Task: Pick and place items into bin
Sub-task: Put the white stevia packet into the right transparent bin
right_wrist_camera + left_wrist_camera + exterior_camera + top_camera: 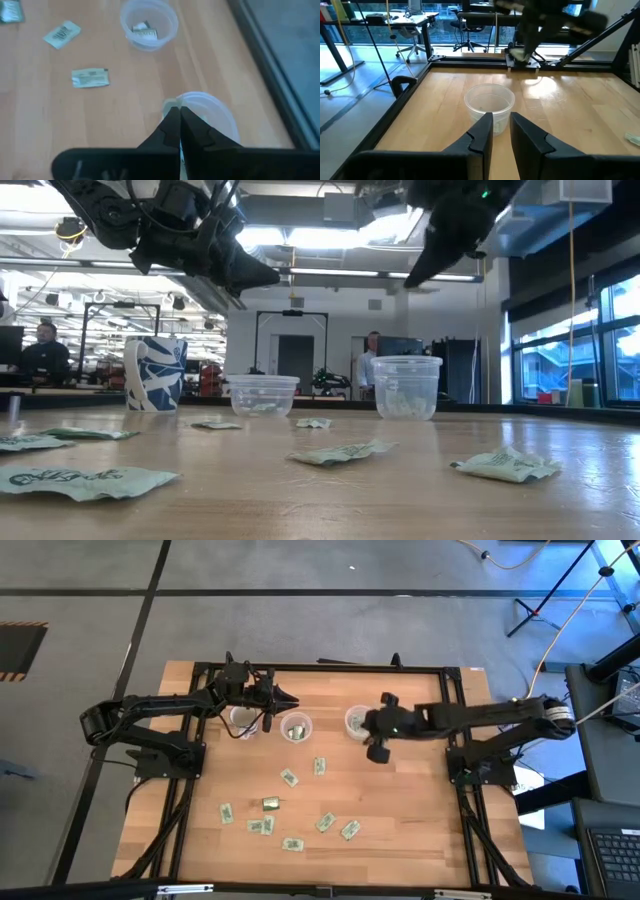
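table [420, 810]: wood, packets [289, 778] scattered | room: people seated behind | left gripper [501, 131]: slightly apart | right gripper [178, 118]: clamped on packet

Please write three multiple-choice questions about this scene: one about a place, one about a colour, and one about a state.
1. Where do the loose packets lie?
A) on the table
B) on the floor
C) in a pile on the mug

2. What colours does the mug have?
A) red
B) blue and white
C) black

3. How is the left pincer?
A) shut on a packet
B) shut, empty
C) open, empty

Answers:
1 A, they are spread over the wood.
2 B, the low view shows its pattern.
3 C, a gap shows between its fingers, with nothing in it.
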`<action>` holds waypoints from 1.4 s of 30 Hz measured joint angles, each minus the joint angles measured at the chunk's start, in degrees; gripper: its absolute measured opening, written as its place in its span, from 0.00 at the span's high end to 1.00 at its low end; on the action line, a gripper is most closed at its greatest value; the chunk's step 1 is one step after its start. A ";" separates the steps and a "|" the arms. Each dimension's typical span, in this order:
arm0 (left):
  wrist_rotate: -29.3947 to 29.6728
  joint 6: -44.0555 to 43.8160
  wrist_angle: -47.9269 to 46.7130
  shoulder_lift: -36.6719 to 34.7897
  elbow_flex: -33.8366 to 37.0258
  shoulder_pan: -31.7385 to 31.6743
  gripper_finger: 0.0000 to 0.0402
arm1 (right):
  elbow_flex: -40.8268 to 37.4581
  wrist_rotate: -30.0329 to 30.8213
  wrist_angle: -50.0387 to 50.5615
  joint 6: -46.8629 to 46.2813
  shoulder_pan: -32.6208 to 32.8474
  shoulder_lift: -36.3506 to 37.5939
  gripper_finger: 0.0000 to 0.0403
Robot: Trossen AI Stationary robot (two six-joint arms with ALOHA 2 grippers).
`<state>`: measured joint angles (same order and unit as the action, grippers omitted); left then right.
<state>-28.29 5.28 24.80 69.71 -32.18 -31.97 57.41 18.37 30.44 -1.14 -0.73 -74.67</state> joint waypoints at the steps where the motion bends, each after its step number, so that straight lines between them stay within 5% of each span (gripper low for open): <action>1: -0.02 0.00 -0.13 0.00 0.00 -0.01 0.85 | 0.00 -1.18 -0.22 0.20 -1.27 -0.75 1.00; 18: 0.06 1.07 -3.13 0.00 0.00 -0.02 0.85 | 0.00 -3.01 -2.01 1.54 -11.06 -16.60 0.99; 33: 0.08 1.07 -4.07 0.00 0.00 -0.02 0.85 | 0.00 -3.01 -2.36 1.48 -11.81 -17.42 0.99; 42: 0.10 1.03 -4.07 0.02 0.00 -0.02 0.85 | 0.00 -3.01 -2.32 1.45 -11.81 -17.42 0.83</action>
<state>-28.19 6.31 20.73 69.73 -32.18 -31.99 57.41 15.35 28.12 0.32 -12.53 -92.09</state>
